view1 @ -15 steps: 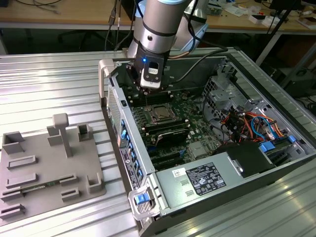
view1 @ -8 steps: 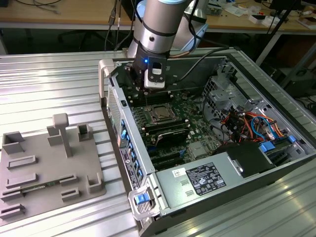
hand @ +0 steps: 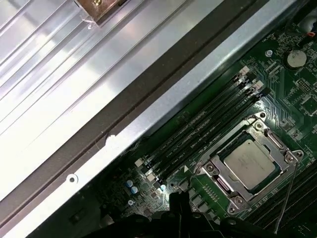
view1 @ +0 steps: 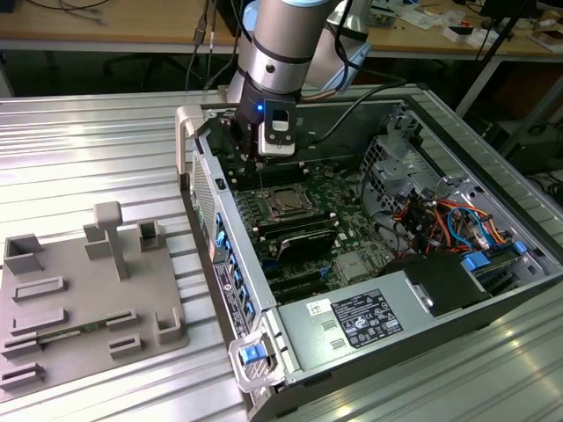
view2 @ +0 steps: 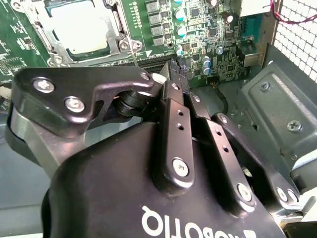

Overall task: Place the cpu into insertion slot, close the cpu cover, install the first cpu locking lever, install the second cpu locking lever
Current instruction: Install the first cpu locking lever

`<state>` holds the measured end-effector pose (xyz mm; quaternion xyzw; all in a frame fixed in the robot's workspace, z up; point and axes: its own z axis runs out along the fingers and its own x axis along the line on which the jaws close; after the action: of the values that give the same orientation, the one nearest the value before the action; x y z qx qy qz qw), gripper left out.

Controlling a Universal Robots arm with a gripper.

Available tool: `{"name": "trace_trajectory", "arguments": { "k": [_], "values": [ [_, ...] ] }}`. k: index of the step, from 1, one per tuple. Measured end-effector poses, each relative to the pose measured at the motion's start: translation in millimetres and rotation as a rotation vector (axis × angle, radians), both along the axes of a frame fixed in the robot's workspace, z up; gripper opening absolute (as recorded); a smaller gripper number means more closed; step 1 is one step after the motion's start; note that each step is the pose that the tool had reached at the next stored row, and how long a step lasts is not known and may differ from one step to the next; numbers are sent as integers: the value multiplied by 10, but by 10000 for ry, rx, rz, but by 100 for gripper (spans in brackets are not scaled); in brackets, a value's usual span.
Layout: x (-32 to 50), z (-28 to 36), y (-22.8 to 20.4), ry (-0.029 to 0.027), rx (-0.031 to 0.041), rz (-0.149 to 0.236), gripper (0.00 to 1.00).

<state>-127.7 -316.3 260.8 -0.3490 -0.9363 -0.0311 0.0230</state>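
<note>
The cpu lies flat in the insertion slot on the green board, its silvery top showing. The cpu cover is down around it as a silver frame. A thin locking lever rod stands up at one side of the socket. My gripper hangs inside the computer case just behind the socket, near the case's back wall. Its black fingers are drawn together with nothing between them, their tips over the board beside the memory slots.
Long black memory slots flank the socket. The case's metal wall runs close by the gripper. A power supply and cabled drive bay fill the exterior view's right. A grey fixture tray lies on the ribbed table at its left.
</note>
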Motion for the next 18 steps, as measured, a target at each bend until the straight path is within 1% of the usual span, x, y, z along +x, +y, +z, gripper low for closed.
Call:
{"name": "trace_trajectory", "arguments": {
  "k": [1, 2, 3, 4, 6, 7, 9, 11, 13, 14, 18],
  "values": [
    [0, -1, 4, 0, 2, 21, 11],
    [0, -4, 10, -1, 13, 124, 11],
    [0, -7, 15, -1, 15, 282, 11],
    [0, -11, 19, 0, 15, 518, 11],
    [7, -16, 27, 0, 15, 675, 11],
    [13, -19, 34, 0, 16, 739, 11],
    [43, -26, 48, 0, 24, 1005, 11],
    [83, -32, 55, 0, 28, 1165, 11],
    [124, -34, 56, 0, 30, 1245, 11],
    [169, -37, 57, 0, 31, 1336, 11],
    [278, -47, 62, 0, 32, 1543, 11]
  ]
}}
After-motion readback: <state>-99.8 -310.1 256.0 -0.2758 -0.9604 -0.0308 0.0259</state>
